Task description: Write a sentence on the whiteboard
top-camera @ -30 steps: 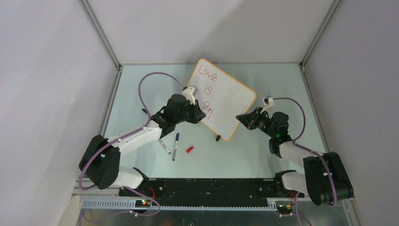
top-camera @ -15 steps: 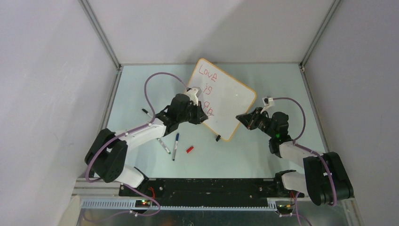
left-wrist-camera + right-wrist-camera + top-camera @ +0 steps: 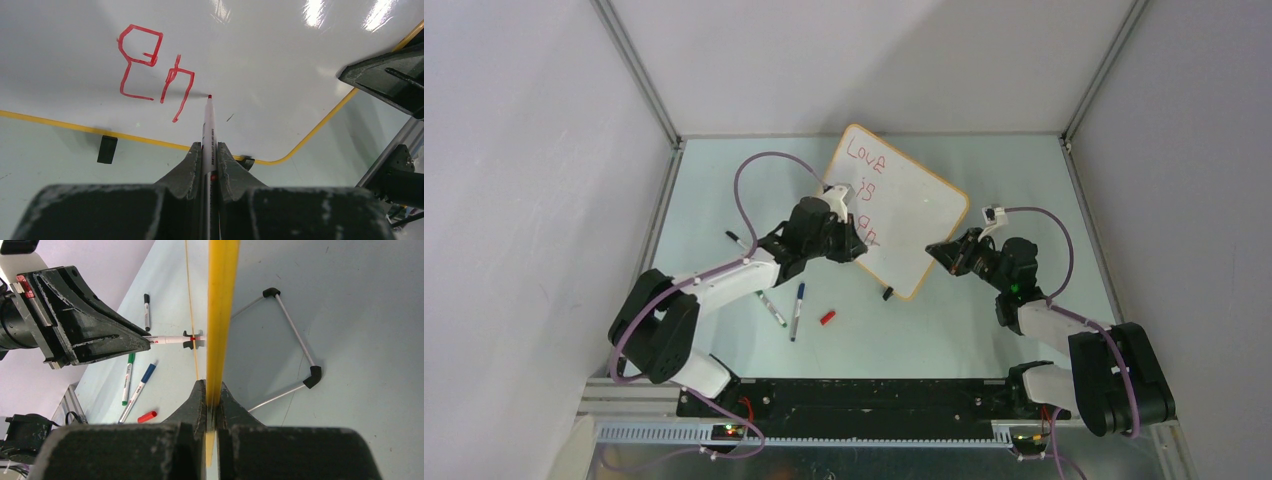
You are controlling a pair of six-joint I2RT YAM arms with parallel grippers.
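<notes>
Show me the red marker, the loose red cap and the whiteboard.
red marker (image 3: 209, 127): left wrist view, white barrel below the tip.
red cap (image 3: 827, 317): top view, its middle.
whiteboard (image 3: 919, 215): top view, bare white face, right half.

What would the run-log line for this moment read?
left jaws: shut on red marker, tip at whiteboard beside "En" | right jaws: shut on whiteboard edge | sentence: "Love", "is", "En"

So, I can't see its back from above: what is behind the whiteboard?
Behind the whiteboard, the right wrist view shows a thin wire stand with black corner caps. Where it joins the board is hidden.
</notes>
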